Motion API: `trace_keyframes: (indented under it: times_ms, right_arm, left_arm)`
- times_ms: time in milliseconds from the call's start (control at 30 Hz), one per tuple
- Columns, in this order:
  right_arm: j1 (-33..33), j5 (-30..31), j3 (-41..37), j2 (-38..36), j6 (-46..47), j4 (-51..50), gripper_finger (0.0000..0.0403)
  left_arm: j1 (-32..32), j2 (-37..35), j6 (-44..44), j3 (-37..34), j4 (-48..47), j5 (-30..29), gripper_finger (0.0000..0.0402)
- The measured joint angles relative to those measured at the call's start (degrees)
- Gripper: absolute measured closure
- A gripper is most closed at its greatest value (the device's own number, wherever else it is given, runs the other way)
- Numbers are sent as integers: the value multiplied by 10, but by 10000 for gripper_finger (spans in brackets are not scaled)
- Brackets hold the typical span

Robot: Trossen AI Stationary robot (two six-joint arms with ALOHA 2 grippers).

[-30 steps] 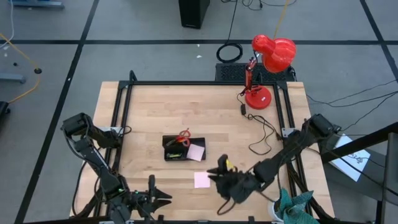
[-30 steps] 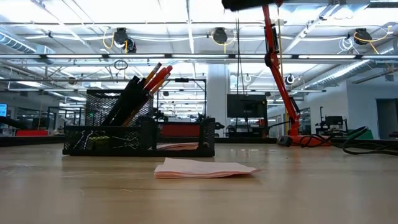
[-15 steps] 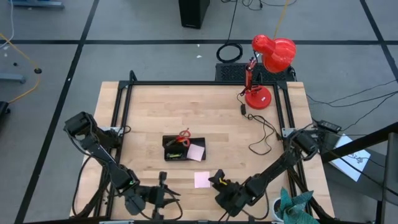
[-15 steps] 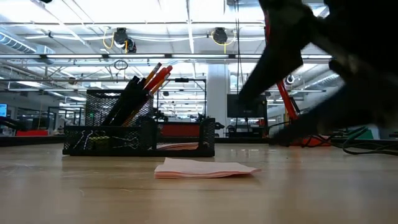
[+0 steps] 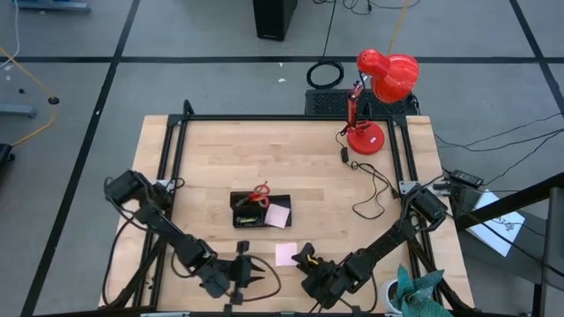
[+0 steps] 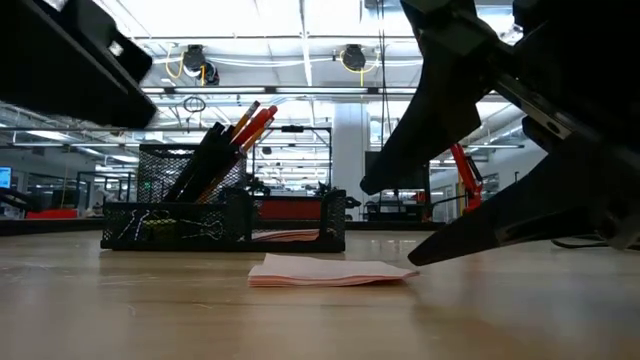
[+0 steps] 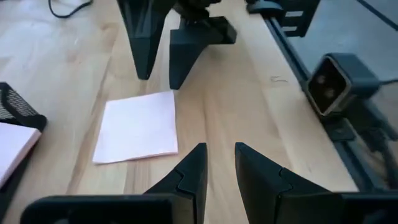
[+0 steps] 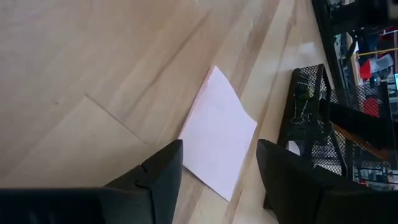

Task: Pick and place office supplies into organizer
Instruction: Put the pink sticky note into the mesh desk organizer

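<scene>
One pink note pad (image 5: 285, 254) is left flat on the table, just ahead of the right gripper (image 5: 307, 256), fingers spread; left gripper (image 5: 246, 269) nearly closed. Thin pad could be slid toward organizer (image 5: 260, 211), not pinched.

Two dark, slender jointed arms, each right end effector (image 8: 217, 174) finger a matte black wedge.
</scene>
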Motion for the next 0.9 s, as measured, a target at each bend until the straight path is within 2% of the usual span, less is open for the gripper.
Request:
trace_keyframes:
  times_ms: [233,400,533,700,900]
  right_arm:
    - [1,-23,0,1,0,-10,209]
    - [13,14,-1,2,-16,-31,210]
    - [17,27,-1,3,-35,-66,202]
    - [9,-31,-1,3,-54,-90,201]
    - [-9,-48,-1,2,-81,-84,204]
  left_arm:
    - [33,44,-29,0,37,6,314]
    - [59,55,-66,0,37,10,314]
    - [72,56,-62,0,37,19,314]
    - [82,56,-57,0,37,23,314]
    - [100,56,-62,0,35,23,314]
